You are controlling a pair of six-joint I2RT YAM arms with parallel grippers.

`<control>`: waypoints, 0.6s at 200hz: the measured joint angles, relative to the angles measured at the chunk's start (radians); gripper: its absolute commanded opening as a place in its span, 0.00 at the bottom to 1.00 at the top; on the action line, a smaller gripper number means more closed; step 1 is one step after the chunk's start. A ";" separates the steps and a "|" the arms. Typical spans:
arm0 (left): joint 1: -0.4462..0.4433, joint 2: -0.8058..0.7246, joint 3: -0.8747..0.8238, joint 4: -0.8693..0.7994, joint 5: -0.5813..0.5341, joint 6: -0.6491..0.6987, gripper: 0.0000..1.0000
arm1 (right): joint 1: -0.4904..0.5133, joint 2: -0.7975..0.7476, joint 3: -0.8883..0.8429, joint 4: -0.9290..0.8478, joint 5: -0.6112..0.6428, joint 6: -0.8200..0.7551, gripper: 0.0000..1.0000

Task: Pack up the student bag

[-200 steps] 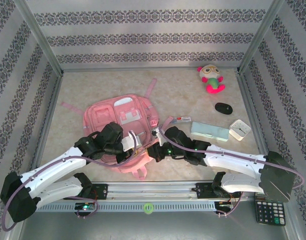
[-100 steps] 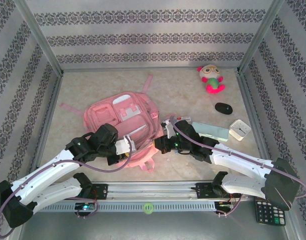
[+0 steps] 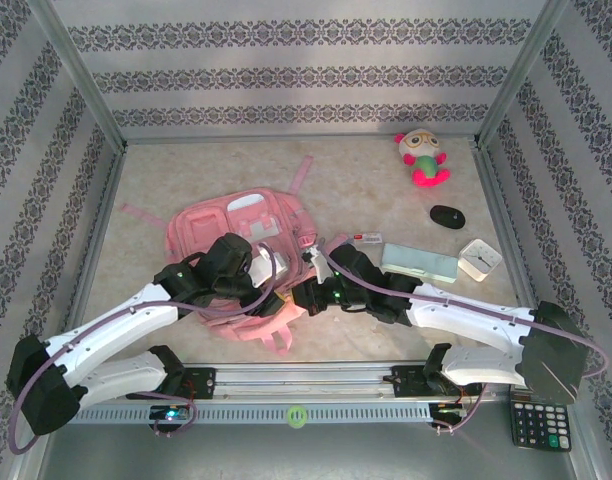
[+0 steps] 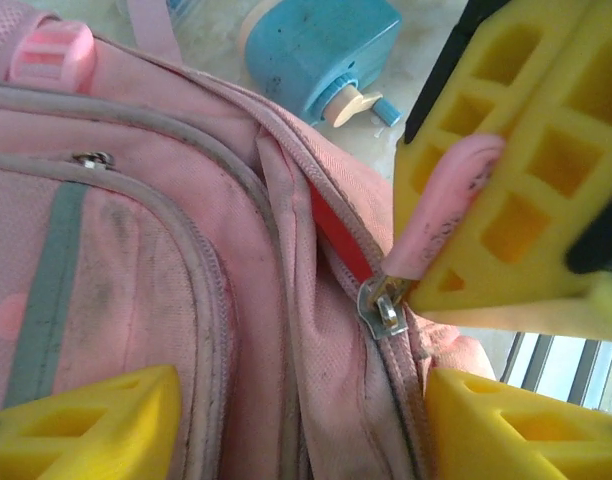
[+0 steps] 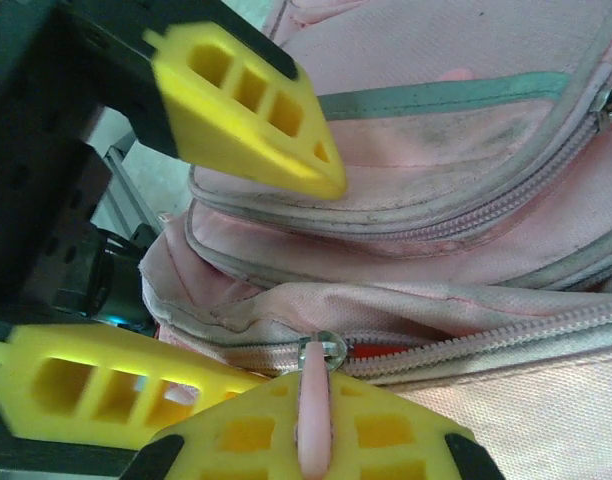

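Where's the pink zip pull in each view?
Top external: too small to tell; likely where the right hand meets the bag.
Left wrist: right of centre, zip pull running up into the right hand.
Right wrist: bottom centre, pinched in that hand.
Shared landmark: the bag's red lining, beside the pull in both wrist views.

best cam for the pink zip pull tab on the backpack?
Left wrist: the pink zip pull tab shows side-on, full length, from metal slider into the shut right gripper. Right wrist sees it edge-on between the yellow fingers. Top external: pink fabric backpack under both arms, tab too small.
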 measured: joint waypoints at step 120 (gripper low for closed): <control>-0.012 -0.208 -0.031 -0.129 -0.026 0.396 0.00 | -0.243 -0.032 -0.069 0.085 -0.159 0.040 0.00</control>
